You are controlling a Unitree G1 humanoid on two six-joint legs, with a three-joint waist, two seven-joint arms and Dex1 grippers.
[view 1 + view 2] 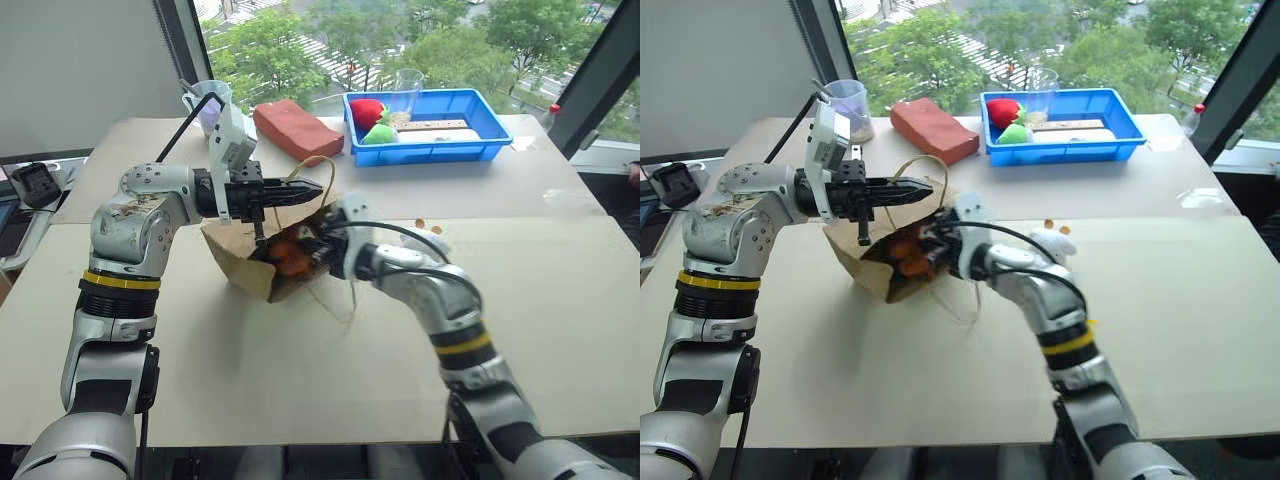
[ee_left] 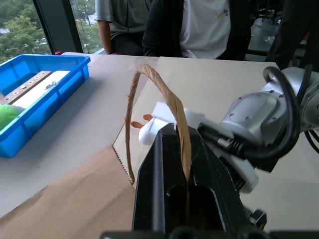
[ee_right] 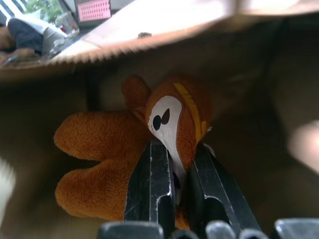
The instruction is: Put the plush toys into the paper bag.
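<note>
Arms: silver-grey rounded metal shells, black joint segments, one yellow band on each forearm. Black cables loop along both wrists. White camera housing on each wrist. Left gripper (image 1: 312, 187) and right gripper (image 3: 174, 172): paired black fingers.

No readable text, labels or numbers.

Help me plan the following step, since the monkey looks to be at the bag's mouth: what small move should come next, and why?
Probably open the right gripper to drop the monkey. Its jaws clamp the toy already inside the paper bag, whose twine handle the left gripper holds up. The white toy waits on the table.
</note>
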